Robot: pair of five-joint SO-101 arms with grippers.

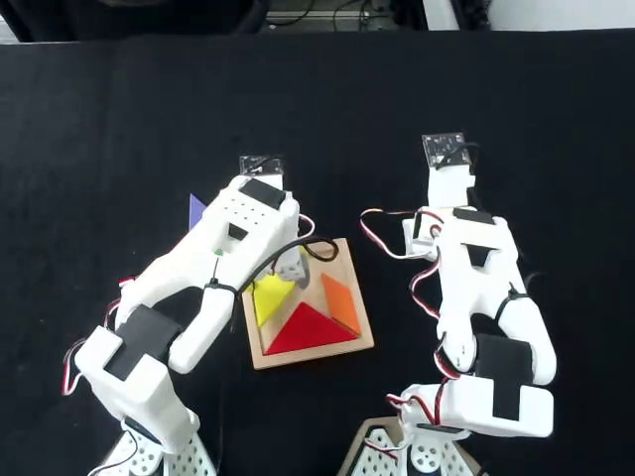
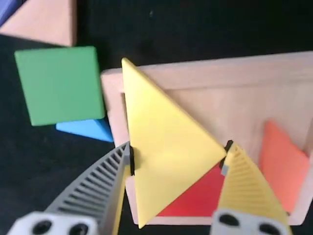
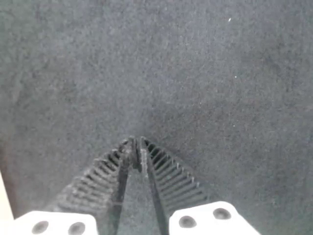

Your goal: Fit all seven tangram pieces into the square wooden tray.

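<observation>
The square wooden tray point(image 1: 352, 268) lies between the two arms. A red triangle point(image 1: 308, 330) and an orange piece point(image 1: 340, 302) lie inside it. My left gripper point(image 2: 178, 152) is shut on a large yellow triangle point(image 2: 166, 147), held over the tray's point(image 2: 210, 68) left part with its corners reaching past the rim. The same yellow triangle point(image 1: 271, 296) sits under the left gripper point(image 1: 281, 278) in the high view. Red triangle point(image 2: 195, 198) and orange piece point(image 2: 283, 164) show beneath it. My right gripper point(image 3: 135, 149) is shut and holds nothing, over bare black cloth.
Beside the tray on the cloth lie a green square point(image 2: 61, 84), a blue piece point(image 2: 88, 129) partly under it, and a tan triangle point(image 2: 46, 19). A purple piece point(image 1: 196, 209) pokes out beside the left arm. The right arm point(image 1: 476, 288) stands right of the tray.
</observation>
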